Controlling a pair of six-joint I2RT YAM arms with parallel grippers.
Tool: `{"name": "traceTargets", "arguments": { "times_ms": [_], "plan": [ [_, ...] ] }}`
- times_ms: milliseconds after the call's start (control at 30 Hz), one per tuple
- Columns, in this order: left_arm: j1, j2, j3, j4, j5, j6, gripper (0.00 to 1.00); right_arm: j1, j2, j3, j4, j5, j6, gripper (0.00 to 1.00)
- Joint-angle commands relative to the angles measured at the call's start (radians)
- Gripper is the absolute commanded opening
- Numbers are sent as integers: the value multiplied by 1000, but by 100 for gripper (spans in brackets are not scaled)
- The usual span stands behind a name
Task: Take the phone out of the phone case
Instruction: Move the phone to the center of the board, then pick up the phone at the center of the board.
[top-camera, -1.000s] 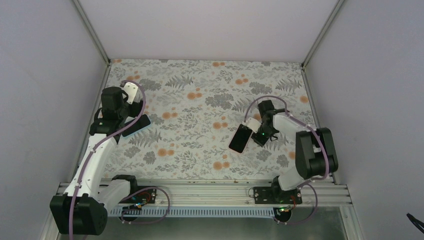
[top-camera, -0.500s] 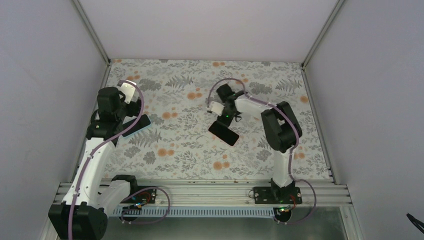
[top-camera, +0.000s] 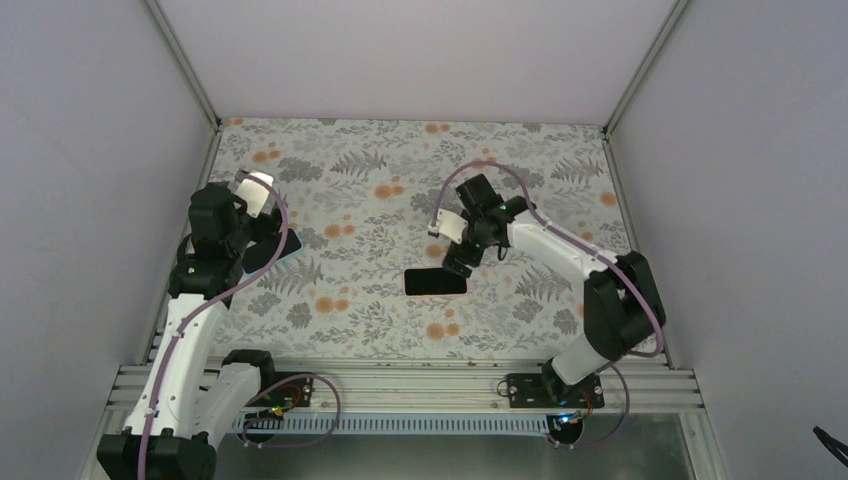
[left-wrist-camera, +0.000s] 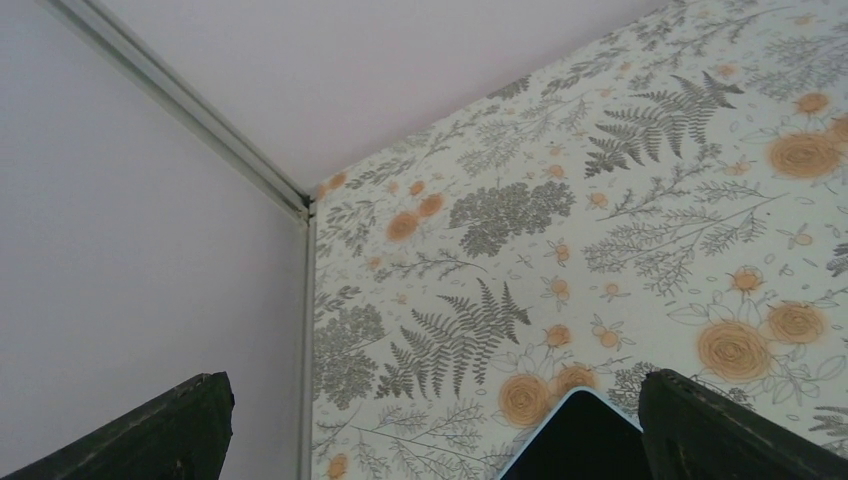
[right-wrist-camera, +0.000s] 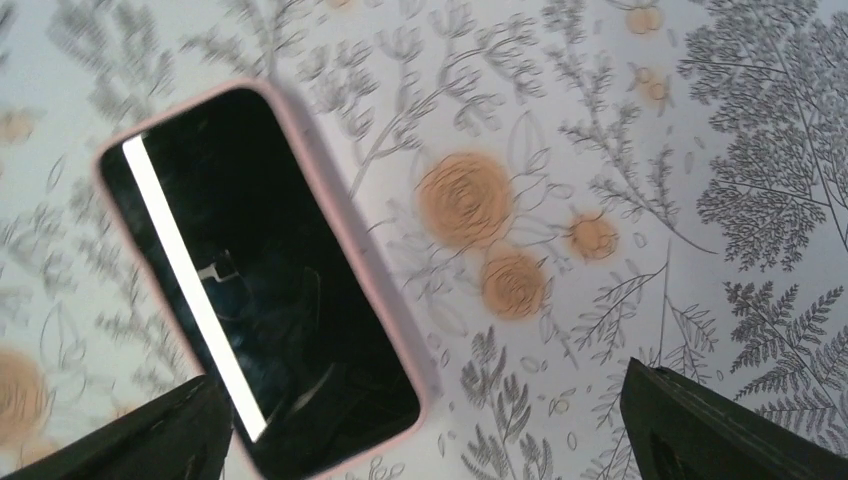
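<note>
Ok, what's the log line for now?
left pincer: open | right pincer: open, over pink phone case | phone: inside case, flat on table

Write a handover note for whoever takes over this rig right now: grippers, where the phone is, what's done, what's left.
Left gripper: open, empty, over a dark blue-edged slab at the table's left side; can't tell what it is.
Right gripper: open, empty, over the phone.
Phone lies flat mid-table, screen up, pink case around it.
Done: no separation visible.
Left: get the phone out of the case.
</note>
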Motion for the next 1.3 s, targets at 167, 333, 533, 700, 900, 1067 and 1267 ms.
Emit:
{"name": "traceTargets", "arguments": {
  "times_ms": [167,333,533,700,900,1067,1267],
  "plan": [
    [5,-4,10,4,45,22,100,16,-140,-169,107,-133,-411,100],
    [5,-2,9,4,55,24,100,14,-13,-89,59,-127,-424,100],
    [5,14,8,-16,84,21,100,15,167,5,13,-151,-402,100],
    [5,12,-2,-15,82,32,100,14,257,96,-76,-230,-376,100],
    [5,9,-37,2,76,39,100,14,312,106,-126,-233,-367,100],
    [5,8,-51,5,81,40,100,15,291,51,-124,-229,-352,100],
    [5,22,-25,-34,132,33,100,25,207,-67,-7,-148,-279,100]
  ]
}}
